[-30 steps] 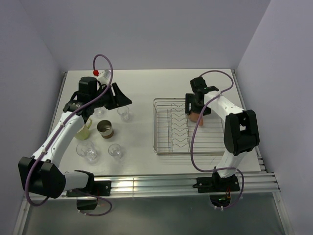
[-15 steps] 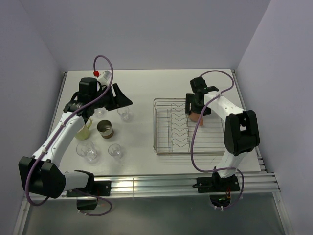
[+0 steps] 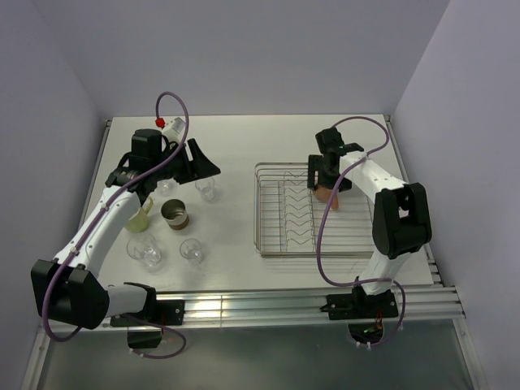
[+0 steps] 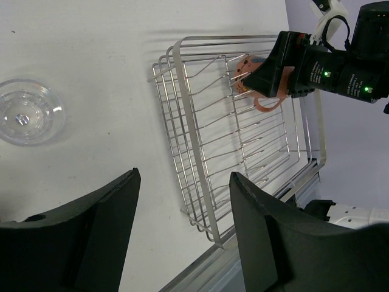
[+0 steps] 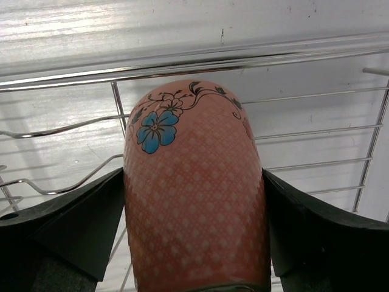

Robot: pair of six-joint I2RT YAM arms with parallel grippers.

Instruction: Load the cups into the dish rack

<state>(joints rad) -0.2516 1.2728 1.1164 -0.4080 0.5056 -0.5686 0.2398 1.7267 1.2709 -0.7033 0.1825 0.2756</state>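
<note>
Right pincer [image 5: 193, 182]: flowered pink mug [image 5: 194, 207] sits between your fingers, inside the dish rack [image 5: 243, 56]; grip unclear.
Left pincer [image 4: 182, 182]: your jaws stand wide apart.

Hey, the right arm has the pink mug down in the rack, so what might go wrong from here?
1. The right pincer sits open around the pink mug; pulling away before the fingers clear could drag or tip it on the dish rack wires.
2. The left pincer hangs open near a glass tumbler with the brown cup close by; reaching in may knock one.
</note>
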